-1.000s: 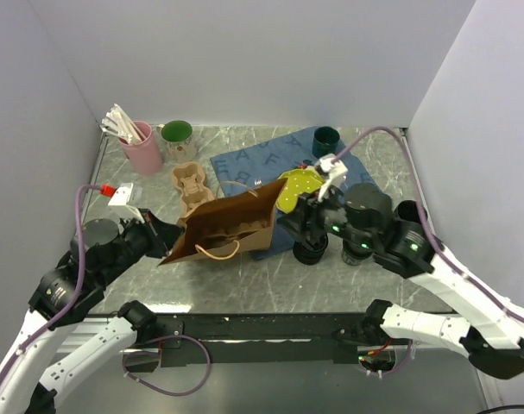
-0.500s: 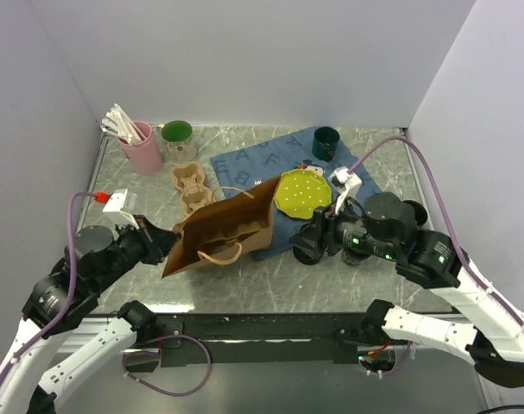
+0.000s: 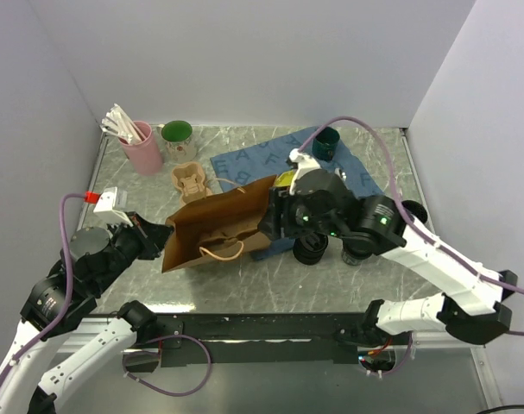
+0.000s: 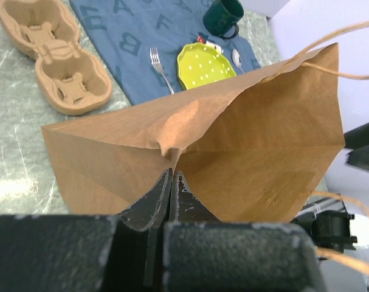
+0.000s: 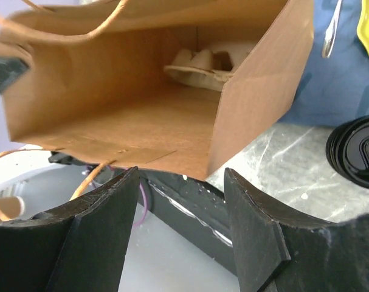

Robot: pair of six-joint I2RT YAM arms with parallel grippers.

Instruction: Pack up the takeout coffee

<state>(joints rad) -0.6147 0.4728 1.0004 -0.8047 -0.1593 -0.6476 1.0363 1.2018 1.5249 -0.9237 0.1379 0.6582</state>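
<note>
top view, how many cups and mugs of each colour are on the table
black ribbed lidded takeout cups: 2
dark green mug: 1
pink cup holding white utensils: 1
pale cup with a green top: 1
dark cup at the far right: 1
total: 6

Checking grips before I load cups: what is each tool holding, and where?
Left tool pinches a paper fold at the left edge of the bag's open rim. Right tool is open, holding nothing.
</note>
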